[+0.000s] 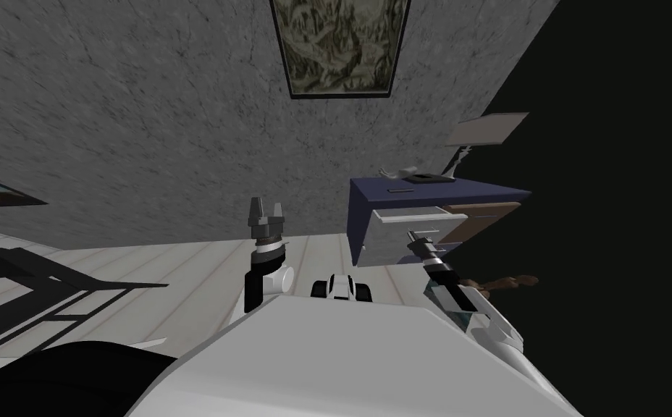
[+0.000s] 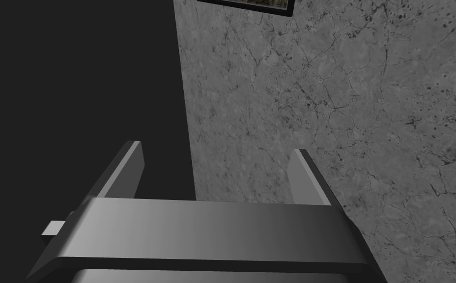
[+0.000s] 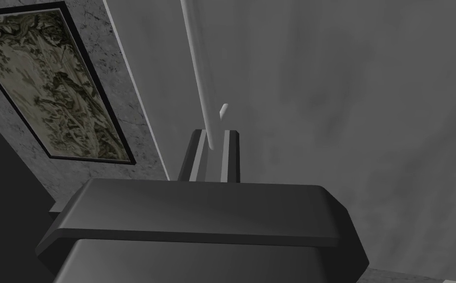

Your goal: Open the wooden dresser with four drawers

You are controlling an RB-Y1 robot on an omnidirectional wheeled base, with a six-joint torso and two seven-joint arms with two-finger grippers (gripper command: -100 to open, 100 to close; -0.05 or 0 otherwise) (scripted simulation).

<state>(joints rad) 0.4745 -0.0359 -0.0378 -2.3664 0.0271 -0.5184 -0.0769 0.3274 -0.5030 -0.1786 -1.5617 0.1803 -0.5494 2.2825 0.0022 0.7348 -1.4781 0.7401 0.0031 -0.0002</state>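
Head view: a dresser point(image 1: 362, 217) with a navy top and side and a brown front on the right stood against the mottled grey wall point(image 1: 146, 108), ahead and to my right. Its top drawer point(image 1: 392, 242), pale grey in front, stuck out from the body, part open. The right pincer point(image 1: 417, 241) sat at that front.

The right wrist view gave what the head view could not: both fingers close together, around the thin pale bar handle point(image 3: 200, 73) near its end.

The left pincer point(image 2: 217, 169) was raised, well apart from the dresser, with fingers spread wide and nothing between them.

Small items lay on the dresser top beside a lamp.
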